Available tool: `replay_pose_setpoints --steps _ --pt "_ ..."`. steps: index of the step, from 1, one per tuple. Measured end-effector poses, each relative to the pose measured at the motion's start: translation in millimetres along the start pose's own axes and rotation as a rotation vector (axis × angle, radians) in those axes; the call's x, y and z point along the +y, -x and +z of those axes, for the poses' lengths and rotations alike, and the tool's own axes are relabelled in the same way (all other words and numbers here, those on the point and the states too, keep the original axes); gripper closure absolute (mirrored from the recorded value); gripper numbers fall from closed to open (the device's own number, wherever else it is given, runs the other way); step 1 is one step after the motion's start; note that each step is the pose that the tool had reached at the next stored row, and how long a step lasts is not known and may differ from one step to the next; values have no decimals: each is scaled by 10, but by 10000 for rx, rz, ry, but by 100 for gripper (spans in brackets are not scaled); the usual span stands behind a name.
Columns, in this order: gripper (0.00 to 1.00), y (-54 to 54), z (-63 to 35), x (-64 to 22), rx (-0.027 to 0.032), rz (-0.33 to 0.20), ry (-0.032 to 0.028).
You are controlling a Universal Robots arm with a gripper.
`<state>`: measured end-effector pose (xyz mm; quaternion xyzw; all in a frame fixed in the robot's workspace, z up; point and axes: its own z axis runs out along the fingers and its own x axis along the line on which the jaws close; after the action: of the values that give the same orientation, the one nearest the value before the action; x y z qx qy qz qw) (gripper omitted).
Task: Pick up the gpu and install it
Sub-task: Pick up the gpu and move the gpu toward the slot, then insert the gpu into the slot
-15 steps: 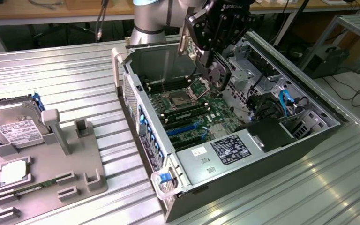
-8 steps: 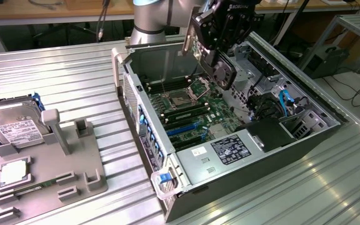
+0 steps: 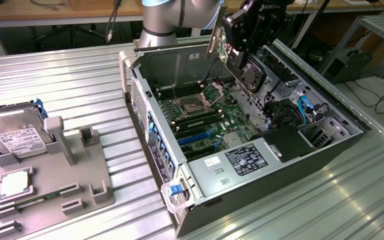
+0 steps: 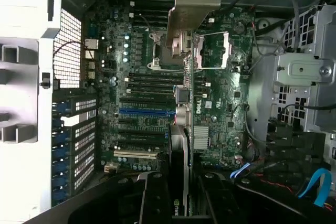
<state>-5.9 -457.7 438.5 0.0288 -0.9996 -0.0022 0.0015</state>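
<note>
Gripper (image 4: pixel 181 195) clamps gpu (image 4: pixel 180 145) above Dell motherboard (image 4: pixel 147 77)

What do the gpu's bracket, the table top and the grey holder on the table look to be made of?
Bracket of the gpu: bare sheet metal, dull silver, with a bent tab at its end.
Table top: ribbed metal, probably aluminium, judging by its bright streaky sheen.
Grey holder: likely matte plastic, with no glare and moulded posts and slots.
</note>
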Motion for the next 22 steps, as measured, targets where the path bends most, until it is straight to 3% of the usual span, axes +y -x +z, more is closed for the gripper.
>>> replay_pose_setpoints --steps 22 --pt "73 9 0 -1 0 -50 1"
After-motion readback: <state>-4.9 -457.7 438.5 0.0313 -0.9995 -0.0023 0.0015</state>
